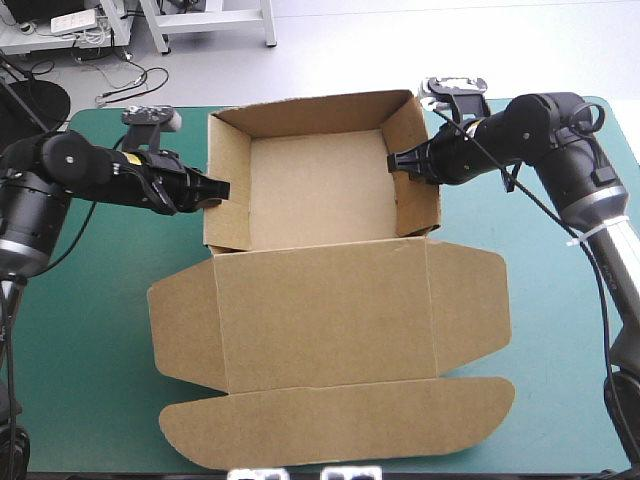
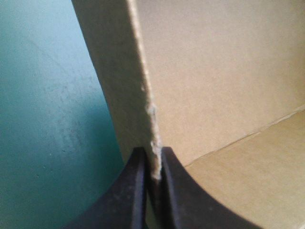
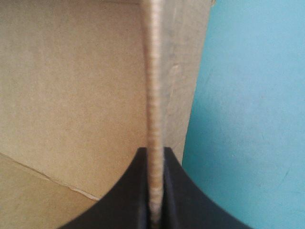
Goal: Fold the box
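The box (image 1: 320,300) blocks mid-frame, and its raised walls leave the inside reachable only from above. Bare bench (image 1: 80,400) lies free at lower left and lower right.

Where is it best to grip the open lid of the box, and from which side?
Probably the long rounded front flap, coming from the table's near edge. The lid hangs open, so only a free outer edge offers a pinch; that flap is creased and may lift.

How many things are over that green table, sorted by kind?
Box: 1, brown
Robot arms: 2, left arm and right arm, jaws shut on the box's walls
Total: 3
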`<act>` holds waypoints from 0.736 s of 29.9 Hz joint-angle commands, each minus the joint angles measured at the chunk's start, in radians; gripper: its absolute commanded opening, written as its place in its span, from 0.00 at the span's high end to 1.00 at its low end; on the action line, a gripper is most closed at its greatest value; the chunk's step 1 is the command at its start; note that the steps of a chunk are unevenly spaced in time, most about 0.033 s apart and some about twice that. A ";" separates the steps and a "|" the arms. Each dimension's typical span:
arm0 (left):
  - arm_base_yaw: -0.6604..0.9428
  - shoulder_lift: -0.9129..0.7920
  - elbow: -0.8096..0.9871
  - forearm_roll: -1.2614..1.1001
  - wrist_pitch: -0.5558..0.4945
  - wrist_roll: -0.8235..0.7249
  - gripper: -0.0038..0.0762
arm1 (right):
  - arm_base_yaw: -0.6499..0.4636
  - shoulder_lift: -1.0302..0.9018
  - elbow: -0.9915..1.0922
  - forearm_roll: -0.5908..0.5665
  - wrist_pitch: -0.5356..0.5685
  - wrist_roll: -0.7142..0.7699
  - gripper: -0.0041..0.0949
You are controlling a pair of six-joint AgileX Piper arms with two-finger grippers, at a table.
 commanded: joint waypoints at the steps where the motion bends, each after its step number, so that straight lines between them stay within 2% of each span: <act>1: -0.099 0.023 -0.023 0.045 -0.047 -0.056 0.96 | 0.003 -0.047 0.058 0.027 0.002 -0.003 0.97; 6: -0.199 0.114 -0.023 0.100 -0.045 -0.119 0.96 | 0.003 -0.049 0.227 0.042 -0.002 0.007 0.97; 12: -0.285 0.213 -0.023 0.196 -0.058 -0.206 0.96 | 0.003 -0.049 0.390 0.093 -0.123 0.007 0.97; 22: -0.323 0.319 -0.023 0.244 -0.074 -0.252 0.96 | 0.003 -0.046 0.412 0.079 -0.264 0.007 0.97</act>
